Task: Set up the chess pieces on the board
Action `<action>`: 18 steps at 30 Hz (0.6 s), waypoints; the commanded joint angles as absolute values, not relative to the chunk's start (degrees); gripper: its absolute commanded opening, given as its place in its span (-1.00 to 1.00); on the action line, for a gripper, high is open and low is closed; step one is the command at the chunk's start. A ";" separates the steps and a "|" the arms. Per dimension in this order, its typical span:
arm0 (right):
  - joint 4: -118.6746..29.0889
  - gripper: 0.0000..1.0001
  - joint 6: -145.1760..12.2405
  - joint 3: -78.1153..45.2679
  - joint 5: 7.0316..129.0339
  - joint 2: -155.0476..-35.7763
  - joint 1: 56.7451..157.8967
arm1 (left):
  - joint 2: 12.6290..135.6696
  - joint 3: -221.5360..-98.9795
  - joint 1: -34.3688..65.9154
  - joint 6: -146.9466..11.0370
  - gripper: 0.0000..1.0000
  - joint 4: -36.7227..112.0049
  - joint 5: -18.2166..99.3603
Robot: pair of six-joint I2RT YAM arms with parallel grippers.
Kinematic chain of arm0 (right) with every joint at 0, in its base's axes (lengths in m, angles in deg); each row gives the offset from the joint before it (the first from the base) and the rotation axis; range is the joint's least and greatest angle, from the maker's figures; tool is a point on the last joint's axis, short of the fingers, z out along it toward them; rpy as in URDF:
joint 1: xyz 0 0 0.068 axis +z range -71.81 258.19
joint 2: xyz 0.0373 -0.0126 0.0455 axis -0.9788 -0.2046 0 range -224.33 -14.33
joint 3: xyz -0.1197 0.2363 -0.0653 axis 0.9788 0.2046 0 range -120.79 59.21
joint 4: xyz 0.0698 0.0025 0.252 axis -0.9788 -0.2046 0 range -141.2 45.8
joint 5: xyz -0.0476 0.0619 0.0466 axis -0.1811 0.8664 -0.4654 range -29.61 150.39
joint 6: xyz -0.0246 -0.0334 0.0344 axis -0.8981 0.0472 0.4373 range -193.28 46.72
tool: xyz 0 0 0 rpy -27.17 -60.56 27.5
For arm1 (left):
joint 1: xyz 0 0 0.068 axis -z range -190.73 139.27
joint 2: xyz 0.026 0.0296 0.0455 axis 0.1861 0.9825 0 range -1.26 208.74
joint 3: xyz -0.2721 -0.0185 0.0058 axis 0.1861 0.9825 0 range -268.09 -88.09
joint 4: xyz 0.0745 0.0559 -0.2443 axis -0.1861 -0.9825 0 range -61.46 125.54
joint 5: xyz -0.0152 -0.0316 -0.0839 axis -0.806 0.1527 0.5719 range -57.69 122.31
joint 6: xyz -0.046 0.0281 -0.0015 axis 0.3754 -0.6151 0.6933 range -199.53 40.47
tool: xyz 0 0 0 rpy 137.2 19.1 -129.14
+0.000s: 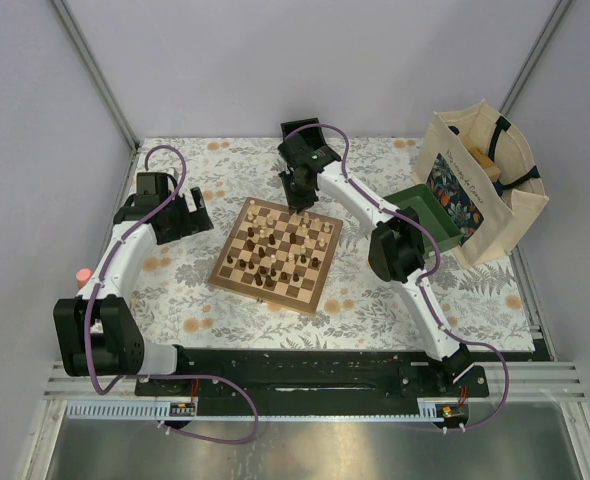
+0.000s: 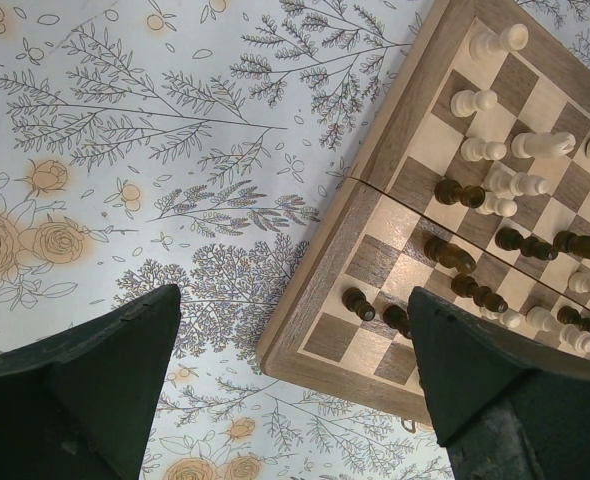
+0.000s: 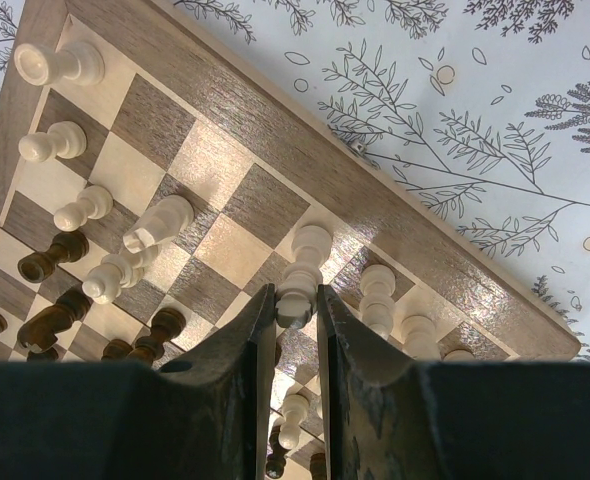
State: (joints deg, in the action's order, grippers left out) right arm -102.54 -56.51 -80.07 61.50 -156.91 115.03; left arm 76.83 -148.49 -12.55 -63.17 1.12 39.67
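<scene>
1. The top view shows the whole scene. The board [image 1: 315, 290] lies turned a little in the middle of the flowered tabletop [image 1: 185, 300]. The chess pieces [image 1: 280, 250], pale and dark mixed, stand mostly in its central rows.
2. Only this view shows the green tray [image 1: 425, 205] and the cloth bag [image 1: 485, 190], both to the right of the board.
3. In the top view the right end effector [image 1: 297, 197] is over the far edge of the board, but its grip is too small to read there.
4. The right wrist view gives this detail. The right end effector [image 3: 295, 300] is closed narrowly on a pale piece [image 3: 305, 262] near the border of the board [image 3: 375, 190]. Whether the foot of the piece touches the square cannot be told.
5. The left end effector [image 1: 197, 215] is over the tabletop beside the far left corner of the board.
6. The left wrist view shows the left end effector [image 2: 293, 300] spread wide and holding nothing, with the corner of the board [image 2: 375, 150] below it.
</scene>
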 commanded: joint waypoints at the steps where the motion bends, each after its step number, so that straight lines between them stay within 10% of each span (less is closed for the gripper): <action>1: -102.47 -0.51 -56.14 -81.24 61.62 -155.05 114.93 | 76.44 -151.02 -12.66 -63.27 0.98 2.14 40.66; 18: -102.64 -0.52 -56.67 -79.74 60.92 -154.60 115.11 | 76.61 -150.93 -12.66 -63.27 0.98 2.14 40.92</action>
